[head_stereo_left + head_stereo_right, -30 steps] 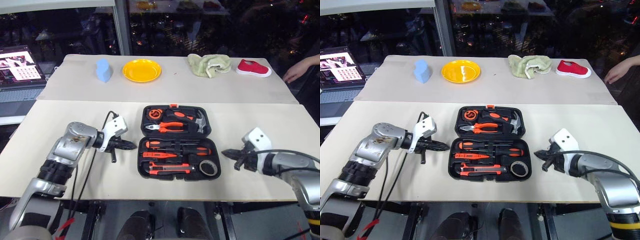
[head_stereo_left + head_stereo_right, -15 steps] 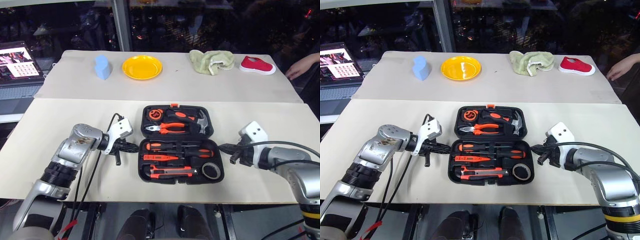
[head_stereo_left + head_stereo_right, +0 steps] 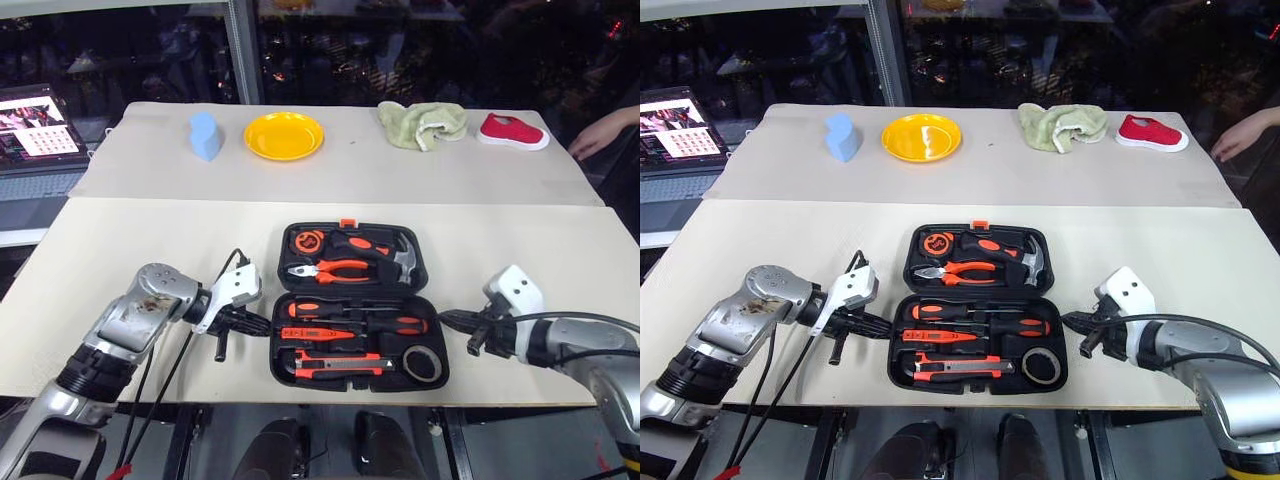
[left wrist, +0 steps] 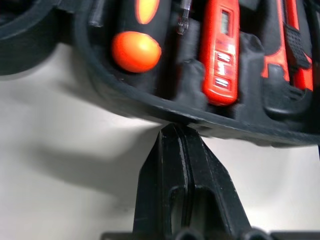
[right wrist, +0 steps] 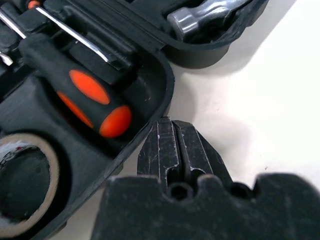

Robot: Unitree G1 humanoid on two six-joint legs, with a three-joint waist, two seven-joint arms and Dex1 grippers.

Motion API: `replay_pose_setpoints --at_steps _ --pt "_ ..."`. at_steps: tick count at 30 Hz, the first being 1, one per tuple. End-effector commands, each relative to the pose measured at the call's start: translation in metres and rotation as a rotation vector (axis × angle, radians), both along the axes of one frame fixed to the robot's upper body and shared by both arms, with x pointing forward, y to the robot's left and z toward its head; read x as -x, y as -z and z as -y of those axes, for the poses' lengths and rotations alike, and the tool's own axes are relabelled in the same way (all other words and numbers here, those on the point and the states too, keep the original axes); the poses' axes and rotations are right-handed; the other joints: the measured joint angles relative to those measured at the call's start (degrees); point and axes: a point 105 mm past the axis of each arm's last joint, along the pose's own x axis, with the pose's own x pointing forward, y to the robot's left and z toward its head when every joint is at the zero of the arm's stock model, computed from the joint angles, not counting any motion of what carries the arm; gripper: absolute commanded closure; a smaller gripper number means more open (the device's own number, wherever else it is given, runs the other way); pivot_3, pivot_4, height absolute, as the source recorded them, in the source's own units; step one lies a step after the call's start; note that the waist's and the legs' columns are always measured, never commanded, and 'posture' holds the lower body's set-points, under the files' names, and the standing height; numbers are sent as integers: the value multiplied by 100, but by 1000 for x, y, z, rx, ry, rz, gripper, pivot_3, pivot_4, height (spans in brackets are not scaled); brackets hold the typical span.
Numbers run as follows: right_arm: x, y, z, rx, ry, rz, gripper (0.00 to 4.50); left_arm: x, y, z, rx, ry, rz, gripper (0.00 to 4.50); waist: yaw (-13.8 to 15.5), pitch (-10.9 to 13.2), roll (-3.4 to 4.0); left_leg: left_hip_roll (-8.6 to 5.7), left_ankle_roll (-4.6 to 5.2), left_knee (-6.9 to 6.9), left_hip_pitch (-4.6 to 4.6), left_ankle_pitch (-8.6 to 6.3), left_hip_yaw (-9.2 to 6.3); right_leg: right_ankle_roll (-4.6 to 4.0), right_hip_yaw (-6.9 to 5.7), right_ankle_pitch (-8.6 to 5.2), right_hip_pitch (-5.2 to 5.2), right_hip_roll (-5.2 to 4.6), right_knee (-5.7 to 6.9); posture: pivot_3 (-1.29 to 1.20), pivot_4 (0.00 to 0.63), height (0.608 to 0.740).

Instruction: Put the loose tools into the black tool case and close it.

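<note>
Pale tabletop (image 3: 150,240) up front, dark window glass behind, and the rectangular black moulded-plastic tool case (image 3: 357,375) lies open flat in the middle. Every recess looks filled: two black-and-orange-handled screwdrivers (image 3: 385,322), the slim orange tester screwdriver (image 3: 312,333), the orange-and-black utility knife (image 3: 335,365) and the small black tape roll (image 3: 421,364) sit in the near half, so the loading looks done and only the closing is left.

Now the left gripper (image 3: 262,321): black fingers pressed together, holding nothing, tip right at the case's near-half side wall; the left wrist view shows it nosed against the rim. Opposite, the right gripper (image 3: 447,319) is likewise pinched shut and empty, tip just beside the rim by a screwdriver handle. My read: the two closed tips bracket the case from either side, steadying or squaring it, or ready to work under a half, before the lid folds over.
</note>
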Motion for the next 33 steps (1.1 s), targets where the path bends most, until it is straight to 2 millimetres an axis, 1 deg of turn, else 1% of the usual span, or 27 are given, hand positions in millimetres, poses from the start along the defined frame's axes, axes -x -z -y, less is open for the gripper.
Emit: replay_pose_setpoints --at_steps 1,2,4,5,7,8,10,11,12,14,15,16,18,21,23,26,28,29,32,33 --pt "1 -14 4 8 7 63 4500 -11 6 -16 -46 -102 -7 4467 -4 0 0 0 -4 0 4 -3 0 0 -1 0 6 0 0 0 150 740" --pt "0 -15 7 7 25 64 4500 -16 3 -19 -36 -137 -17 4467 -9 0 0 0 2 0 17 -8 3 1 -2 0 17 1 0 0 150 740" --pt "-6 -19 16 -1 73 68 3921 -28 -9 -25 24 -223 -57 3972 -8 2 -1 2 27 0 50 -31 3 2 -5 -1 57 2 -3 0 150 740" --pt "-9 -24 19 -16 88 66 3698 -37 -20 -27 81 -286 -91 3766 -7 2 -2 5 26 1 70 -34 0 4 -9 -3 75 4 -2 0 150 740" --pt "-14 -33 22 -55 104 62 3052 -51 -37 -30 163 -368 -144 3085 -7 13 -13 8 14 3 78 -34 0 34 -12 -21 75 11 -6 0 150 740" --pt "-16 -36 22 -72 109 59 2643 -55 -42 -31 187 -393 -165 2677 -7 19 -23 8 20 10 79 -24 -1 44 -15 -26 76 19 1 0 150 740" --pt "-22 -44 22 -120 115 44 2024 -63 -51 -33 214 -441 -219 2013 -7 21 -28 10 35 12 70 -3 -2 49 -13 -16 75 47 -2 0 150 740" --pt "-26 -49 21 -147 117 34 1717 -67 -56 -33 231 -460 -239 1708 -7 21 -28 9 36 11 75 -3 -2 47 -11 -15 75 47 -1 0 150 740" --pt "-30 -53 20 -174 119 22 1337 -72 -60 -31 253 -487 -269 1344 -7 21 -28 8 42 11 81 -7 -1 15 -7 4 75 46 0 0 150 740" --pt "-38 -58 17 -214 122 0 652 -81 -66 -27 287 -532 -316 650 -7 21 -28 5 39 10 60 -5 0 7 -7 10 69 46 -2 0 150 740" --pt "-44 -59 15 -228 123 -13 280 -87 -66 -23 299 -564 -340 292 -7 21 -29 4 23 10 56 4 1 5 -7 12 62 45 1 0 150 740" --pt "-51 -59 13 -236 123 -27 33 -92 -67 -20 311 -591 -360 28 -7 21 -29 4 11 10 56 10 0 4 -7 12 62 45 2 0 150 740" --pt "-63 -58 10 -252 143 -59 33 -98 -67 -11 322 -612 -390 28 -7 21 -29 2 11 8 38 7 0 4 -8 13 48 45 -1 0 150 740" --pt "-79 -58 7 -286 178 -92 33 -102 -62 -3 305 -604 -391 28 -18 18 -33 -1 10 7 -8 7 7 3 -1 15 -10 37 3 0 150 740" --pt "-86 -58 5 -299 185 -106 33 -102 -58 0 290 -592 -389 28 -21 18 -33 -5 3 8 -51 12 6 0 -2 18 -53 6 19 0 150 740" --pt "-91 -55 3 -278 183 -120 33 -104 -52 3 271 -579 -377 28 -25 18 -32 -9 0 6 -66 15 5 -1 -11 18 -70 7 35 0 150 740" --pt "-92 -53 1 -267 176 -129 0 -106 -52 5 280 -585 -378 543 -16 18 -32 -9 0 6 -66 15 4 0 -12 18 -65 4 21 0 150 740" --pt "-92 -52 1 -263 173 -132 0 -107 -53 6 287 -586 -381 717 -11 18 -32 -10 0 8 -66 14 1 0 -12 19 -61 3 4 0 150 740" --pt "-93 -51 1 -262 175 -140 0 -107 -54 7 295 -583 -384 1786 -10 18 -33 -15 1 9 -67 14 0 7 -10 22 -59 -1 3 0 150 740" --pt "-93 -50 1 -254 175 -143 257 -107 -53 7 287 -578 -379 2229 -14 18 -33 -15 1 11 -66 14 1 9 -9 23 -58 -2 3 0 150 740"
